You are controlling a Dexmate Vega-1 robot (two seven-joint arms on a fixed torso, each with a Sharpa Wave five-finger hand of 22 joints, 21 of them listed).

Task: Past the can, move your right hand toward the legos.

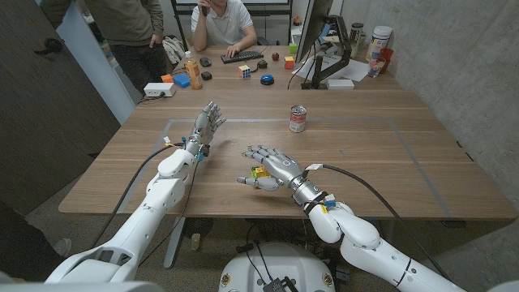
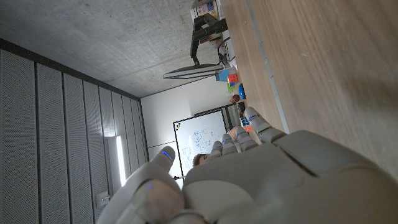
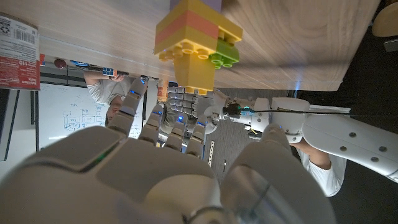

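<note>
- The legos (image 1: pixel 259 172) sit on the table (image 1: pixel 389 162), well short of the can (image 1: pixel 298 118).
- The right hand (image 1: pixel 272 168) arches over the legos, fingers spread, grasping nothing.
- The left hand (image 1: pixel 206 127), left of the legos, stands released.

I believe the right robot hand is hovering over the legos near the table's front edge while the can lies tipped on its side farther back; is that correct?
Not quite: the can stands upright, as the head view shows. The right robot hand is indeed over the legos near the front edge.

office: whiteboard (image 2: pixel 198 135), monitor (image 1: pixel 315 32), keyboard (image 1: pixel 242 57), concrete walls.
</note>
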